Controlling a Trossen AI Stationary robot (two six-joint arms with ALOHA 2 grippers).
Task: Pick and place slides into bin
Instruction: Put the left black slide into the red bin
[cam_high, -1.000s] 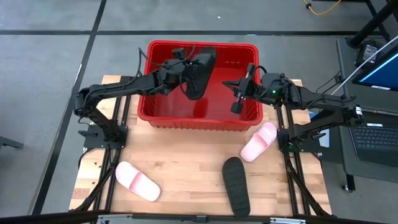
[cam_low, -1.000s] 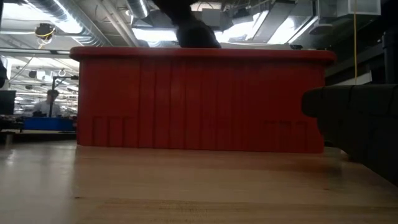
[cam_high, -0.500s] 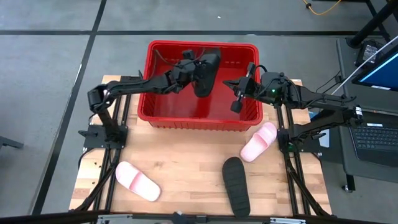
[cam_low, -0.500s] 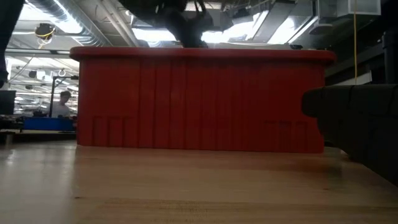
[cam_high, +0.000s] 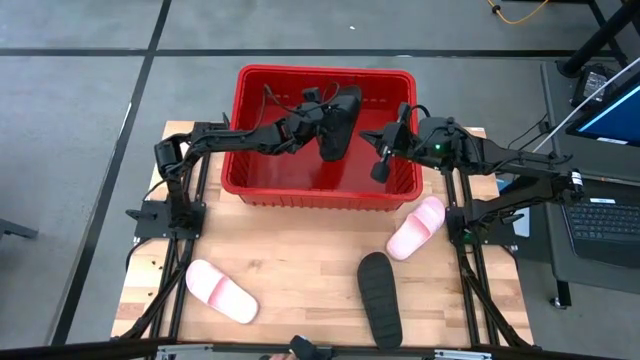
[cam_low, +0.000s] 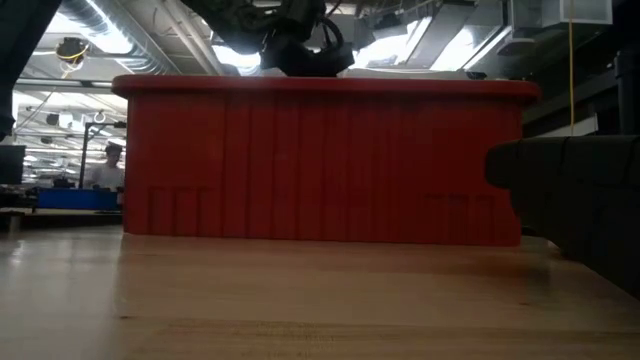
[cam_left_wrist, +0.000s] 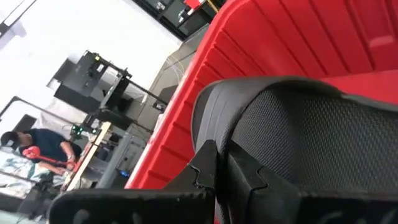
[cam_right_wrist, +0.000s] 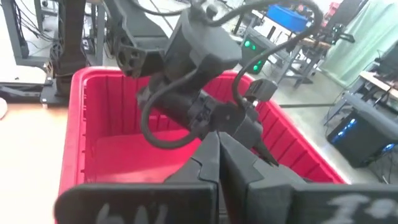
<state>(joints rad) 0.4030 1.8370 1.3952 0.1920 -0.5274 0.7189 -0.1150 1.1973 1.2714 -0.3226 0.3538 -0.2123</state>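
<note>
Red bin (cam_high: 255, 190) sits at the far edge of the wooden tabletop (cam_high: 300, 270), with both arms reaching over it. Left end effector (cam_high: 322, 112) is clamped on a black slide (cam_high: 338, 122), holding it above the bin's right half; the left wrist view shows the two fingers (cam_left_wrist: 202, 168) pressed together over the slide's textured strap (cam_left_wrist: 311, 137), the bin's ribbed wall (cam_left_wrist: 261, 43) just behind. Right end effector (cam_high: 383, 160) hangs over the bin's right end, near the wall, with its fingers (cam_right_wrist: 208, 155) closed together and nothing between them.

Three slides lie on the tabletop outside the bin: a pink one (cam_high: 416, 227) near the bin's right front corner, a second black one (cam_high: 380, 299) just in front of it, and another pink one (cam_high: 221, 291) well apart at the front left. From the low view the bin's front wall (cam_low: 320, 165) fills the scene, and a person (cam_low: 105, 165) stands in the room far behind.
</note>
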